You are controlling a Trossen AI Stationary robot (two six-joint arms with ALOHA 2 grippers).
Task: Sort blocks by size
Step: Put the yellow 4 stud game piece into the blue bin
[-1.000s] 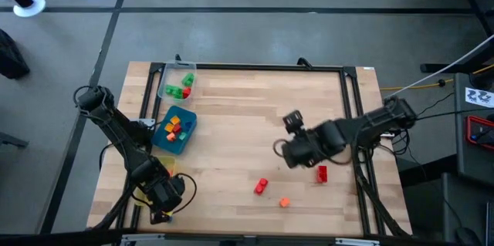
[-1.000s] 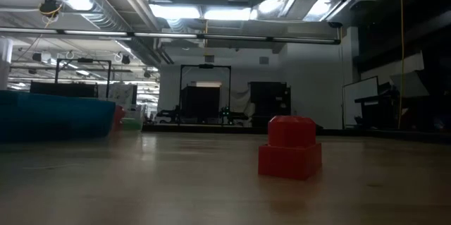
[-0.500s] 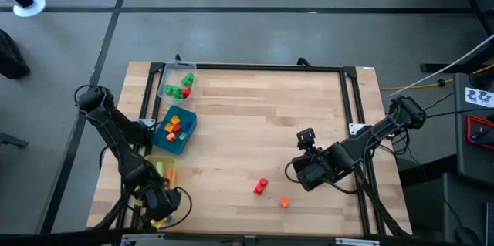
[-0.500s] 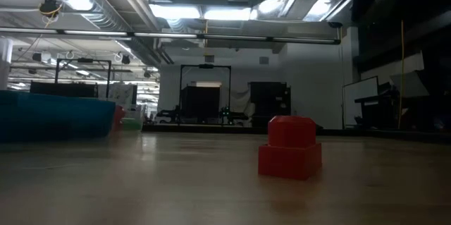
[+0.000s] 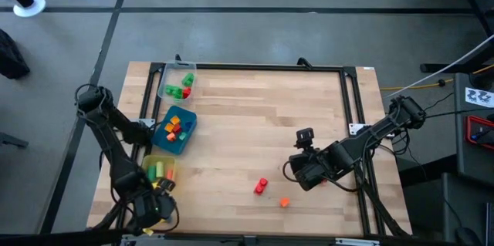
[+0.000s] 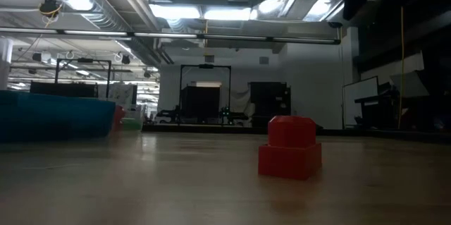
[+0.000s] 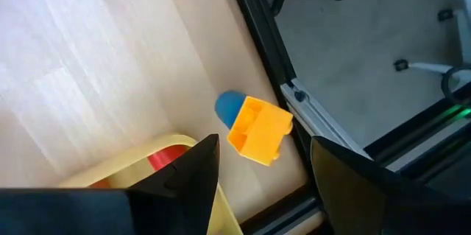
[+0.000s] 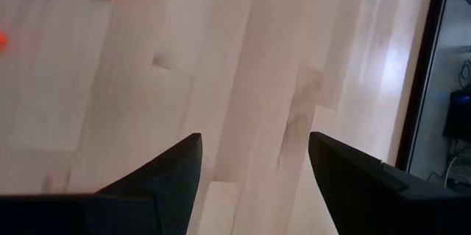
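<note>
My left gripper (image 5: 150, 213) is open at the table's near left corner, beside the yellow tray (image 5: 160, 170). In the left wrist view its fingers (image 7: 265, 143) stand on either side of a yellow-orange block with a blue piece (image 7: 254, 128), which lies on the table by the edge rail; they do not touch it. My right gripper (image 5: 305, 175) is open and empty (image 8: 254, 138) over bare wood at the near right. A red block (image 5: 262, 187) and a small orange block (image 5: 284, 202) lie on the table to its left. The low view shows a red stepped block (image 6: 289, 147).
A blue tray (image 5: 175, 130) and a clear tray (image 5: 177, 82) with several blocks stand along the left side. The yellow tray holds a red piece (image 7: 168, 158). The black frame rail (image 7: 294, 102) runs along the table edge near my left gripper. Bare wood lies mid-table.
My left gripper has gone toward the table's near edge, uncovering the yellow tray. My right gripper has gone toward the near edge and a little right, and now covers the spot where a red brick lay at the near right.
</note>
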